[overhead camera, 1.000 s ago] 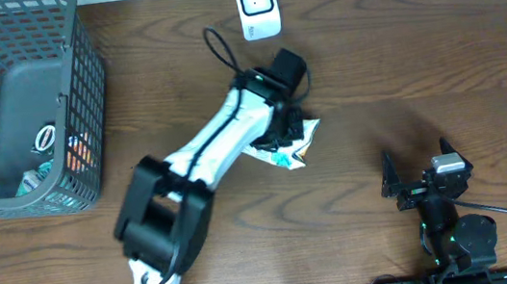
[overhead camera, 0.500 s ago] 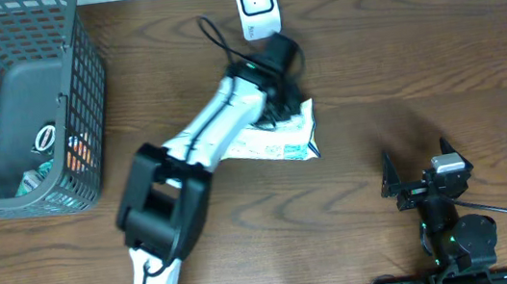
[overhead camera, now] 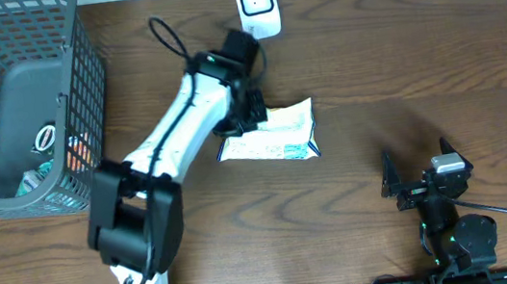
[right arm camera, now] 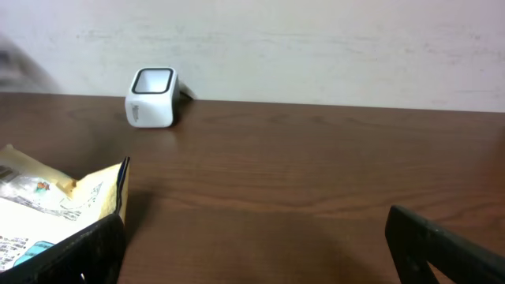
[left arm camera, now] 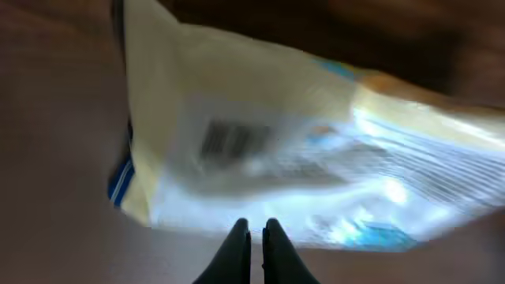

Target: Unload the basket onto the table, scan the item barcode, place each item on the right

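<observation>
The item, a pale yellow and white snack packet (overhead camera: 277,134), lies flat on the wooden table (overhead camera: 398,56) below the small white scanner (overhead camera: 256,6). In the left wrist view the packet (left arm camera: 316,150) fills the frame, blurred, with its barcode (left arm camera: 233,140) facing up. My left gripper (overhead camera: 248,112) is shut, and its fingertips (left arm camera: 237,235) hover above the packet; nothing shows between them. My right gripper (overhead camera: 420,183) rests open near the front right, away from the packet. The right wrist view shows the packet (right arm camera: 55,205) at the left and the scanner (right arm camera: 152,97) by the wall.
A grey wire basket (overhead camera: 91,84) holding several items stands at the far left. A black cable (overhead camera: 162,32) loops off the left arm near the scanner. A pale wall (right arm camera: 316,39) runs along the table's far edge.
The left arm swung left and toward the back. The packet went from crumpled under the gripper to spread flat on the table. The right arm stayed still.
</observation>
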You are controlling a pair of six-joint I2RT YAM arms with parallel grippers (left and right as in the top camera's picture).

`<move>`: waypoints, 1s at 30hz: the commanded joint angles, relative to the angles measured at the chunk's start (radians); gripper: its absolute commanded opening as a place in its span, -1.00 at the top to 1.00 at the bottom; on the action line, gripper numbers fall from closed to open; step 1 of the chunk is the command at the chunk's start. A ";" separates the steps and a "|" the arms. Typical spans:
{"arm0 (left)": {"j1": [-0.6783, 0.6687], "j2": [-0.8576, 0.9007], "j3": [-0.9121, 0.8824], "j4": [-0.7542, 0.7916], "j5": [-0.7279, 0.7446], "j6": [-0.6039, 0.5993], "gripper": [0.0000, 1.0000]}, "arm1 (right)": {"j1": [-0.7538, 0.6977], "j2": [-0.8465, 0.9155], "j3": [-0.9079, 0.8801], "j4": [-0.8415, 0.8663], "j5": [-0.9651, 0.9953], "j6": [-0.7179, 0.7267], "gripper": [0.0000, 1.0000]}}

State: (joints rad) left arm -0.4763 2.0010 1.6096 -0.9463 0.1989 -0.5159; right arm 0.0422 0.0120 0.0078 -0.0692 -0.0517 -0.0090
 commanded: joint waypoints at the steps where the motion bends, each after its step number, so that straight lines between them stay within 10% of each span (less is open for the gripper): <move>1: -0.005 0.053 -0.097 0.076 -0.208 0.018 0.84 | -0.003 -0.005 -0.002 -0.003 0.004 -0.007 -0.98; 7: 0.043 0.092 -0.129 0.121 -0.430 0.018 0.85 | -0.003 -0.005 -0.002 -0.003 0.004 -0.007 -0.99; 22: 0.056 -0.134 -0.044 0.109 0.172 -0.036 0.84 | -0.003 -0.005 -0.002 -0.003 0.004 -0.007 -0.99; 30: -0.106 -0.083 -0.093 0.151 0.148 -0.038 0.85 | -0.003 -0.005 -0.002 -0.003 0.004 -0.007 -0.99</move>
State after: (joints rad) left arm -0.5381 1.8721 1.5455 -0.8082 0.3237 -0.5465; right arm 0.0422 0.0120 0.0078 -0.0696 -0.0521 -0.0090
